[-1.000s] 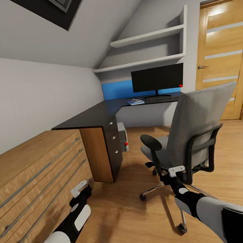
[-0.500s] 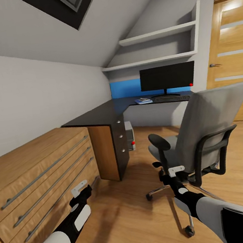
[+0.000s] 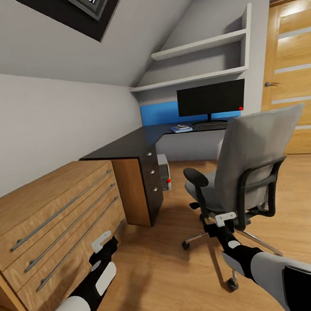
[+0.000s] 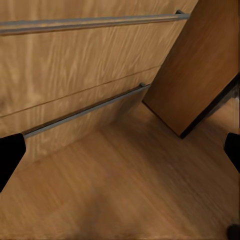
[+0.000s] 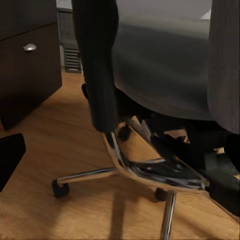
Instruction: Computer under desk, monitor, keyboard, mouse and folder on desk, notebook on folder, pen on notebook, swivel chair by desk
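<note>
The desk (image 3: 124, 147) with its glossy black top runs along the far wall. On its far end stand the monitor (image 3: 211, 98), the keyboard (image 3: 210, 125) in front of it, and the blue folder (image 3: 181, 129) to its left with a small pale thing on top. Mouse, notebook and pen are too small to tell apart. The computer (image 3: 164, 171) sits under the desk. The swivel chair (image 3: 242, 167) stands on the floor before the desk, its back towards me. My left gripper (image 3: 106, 242) and right gripper (image 3: 221, 221) hang open and empty, the right just behind the chair's base (image 5: 150, 170).
A light wooden drawer chest (image 3: 54, 216) stands close on the left, beside the desk's wooden side panel (image 4: 200, 65). A wooden door (image 3: 296, 78) is at the far right and wall shelves (image 3: 198, 45) hang above the monitor. Open wooden floor (image 3: 164, 274) lies between chest and chair.
The whole view has shifted as the camera moved: the chest is a little farther off and shows its lower left corner. Both arms hold the same pose, and desk and chair keep their places.
</note>
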